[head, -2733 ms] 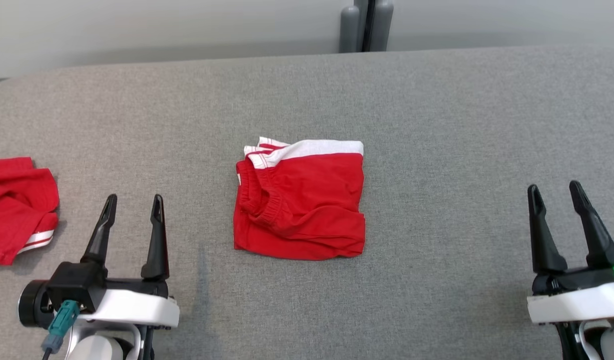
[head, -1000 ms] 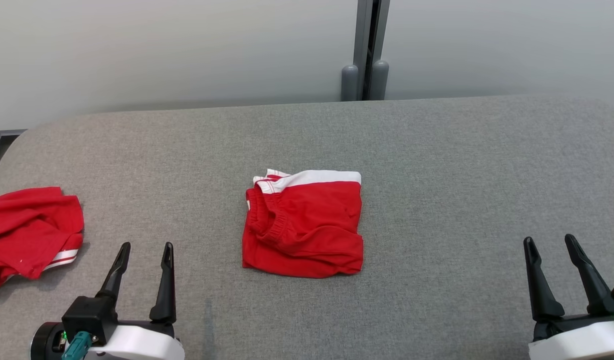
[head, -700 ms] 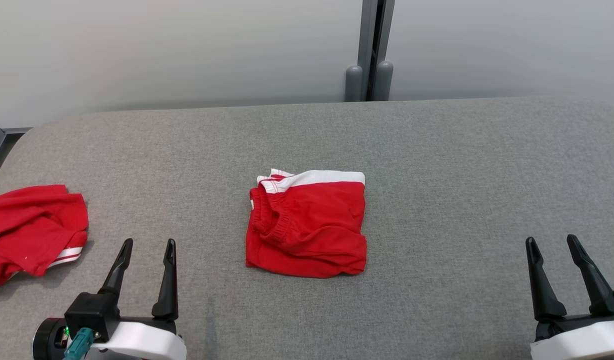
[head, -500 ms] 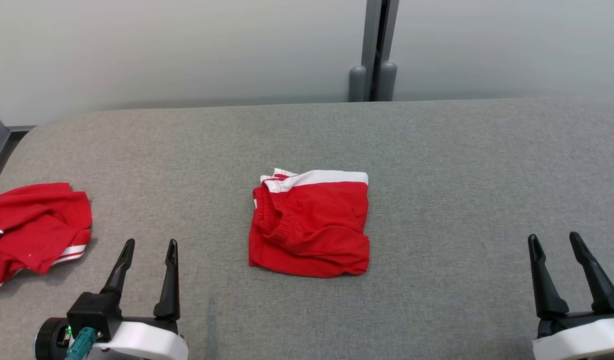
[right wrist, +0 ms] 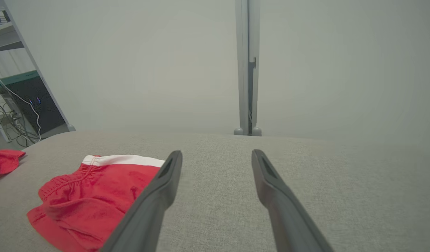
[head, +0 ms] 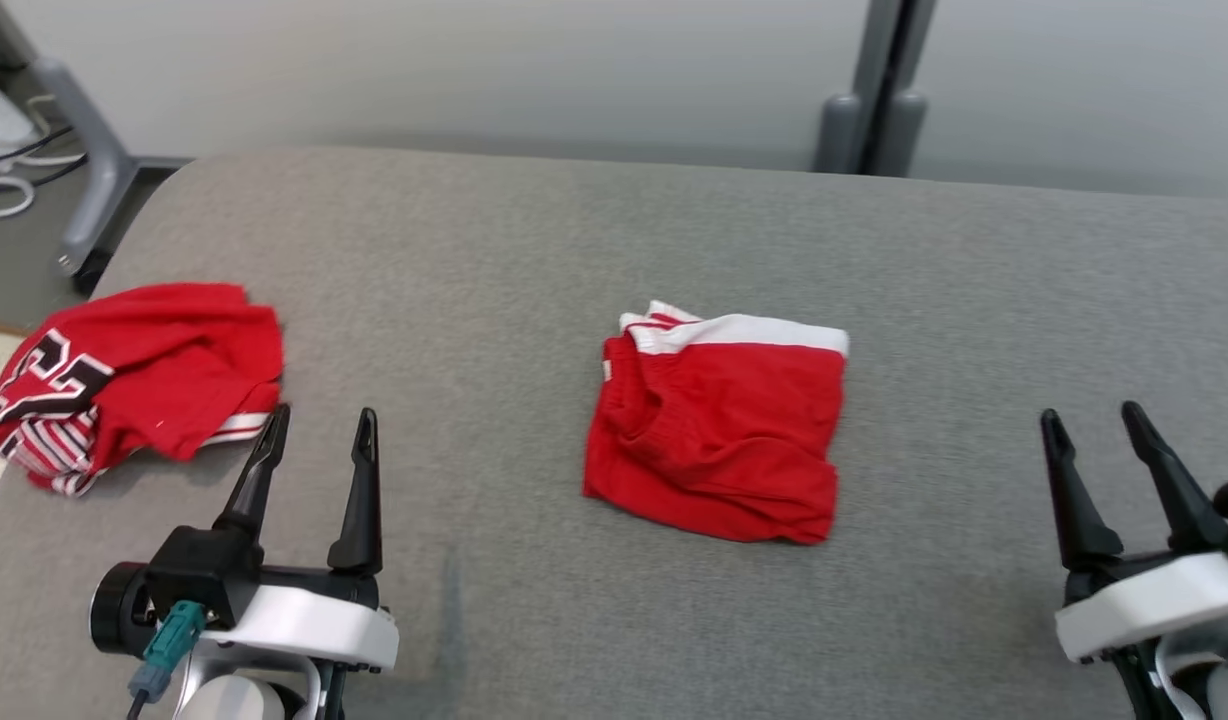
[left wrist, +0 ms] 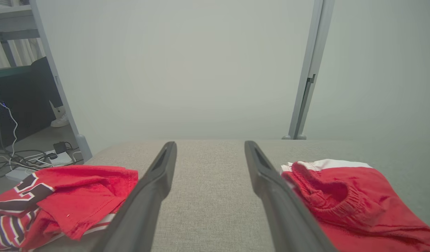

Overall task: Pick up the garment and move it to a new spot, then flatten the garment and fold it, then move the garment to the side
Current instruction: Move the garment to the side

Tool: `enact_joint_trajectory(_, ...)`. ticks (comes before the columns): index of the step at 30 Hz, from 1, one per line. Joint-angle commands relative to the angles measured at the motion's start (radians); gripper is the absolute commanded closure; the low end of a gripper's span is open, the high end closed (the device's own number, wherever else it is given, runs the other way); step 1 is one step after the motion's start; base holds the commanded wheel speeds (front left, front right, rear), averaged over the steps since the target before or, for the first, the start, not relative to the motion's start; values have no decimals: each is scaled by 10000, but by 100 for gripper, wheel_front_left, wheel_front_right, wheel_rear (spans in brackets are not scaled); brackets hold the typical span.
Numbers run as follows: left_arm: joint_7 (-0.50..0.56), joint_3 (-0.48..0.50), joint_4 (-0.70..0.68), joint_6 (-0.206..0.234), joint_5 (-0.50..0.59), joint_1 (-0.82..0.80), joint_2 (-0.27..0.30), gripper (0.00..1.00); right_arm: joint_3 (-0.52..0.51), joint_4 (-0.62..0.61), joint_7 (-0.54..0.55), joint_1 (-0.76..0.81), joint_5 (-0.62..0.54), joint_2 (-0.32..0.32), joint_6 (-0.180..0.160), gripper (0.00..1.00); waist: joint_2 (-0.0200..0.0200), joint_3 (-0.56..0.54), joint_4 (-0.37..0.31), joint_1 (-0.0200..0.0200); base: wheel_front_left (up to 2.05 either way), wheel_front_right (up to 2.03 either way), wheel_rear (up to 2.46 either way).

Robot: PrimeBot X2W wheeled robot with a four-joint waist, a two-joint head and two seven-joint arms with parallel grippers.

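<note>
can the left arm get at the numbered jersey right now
Probably yes: the left gripper is open and empty, the jersey lies close beside it on the grey pad, and nothing stands between them.

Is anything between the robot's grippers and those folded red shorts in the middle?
Nothing visible. Bare grey surface separates the folded red shorts from the left gripper and the right gripper. The crumpled red jersey lies on the left gripper's far side, out of the way.

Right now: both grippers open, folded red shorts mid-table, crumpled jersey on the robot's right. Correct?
No. The crumpled jersey lies on the robot's left, by the left gripper; see the head view. That gripper and the right gripper are open; folded red shorts lie centred on the table.
</note>
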Motion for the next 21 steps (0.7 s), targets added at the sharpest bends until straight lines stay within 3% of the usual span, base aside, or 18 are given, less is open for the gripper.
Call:
enact_joint_trajectory(1,-74,12,26,-45,-44,-217,-43,0,177,184,39,-259,106,-67,22,0,0,378,555,-1,0,0,0)
enact_joint_trajectory(10,-271,45,346,-163,-89,-811,-466,0,1654,2046,411,-1826,690,-311,20,0,0,1295,1540,-1,0,0,0)
enact_joint_trajectory(21,-311,390,383,-474,231,-1161,-959,0,2741,3629,1458,-2381,1569,-253,22,0,0,1911,1837,-1,0,0,0)
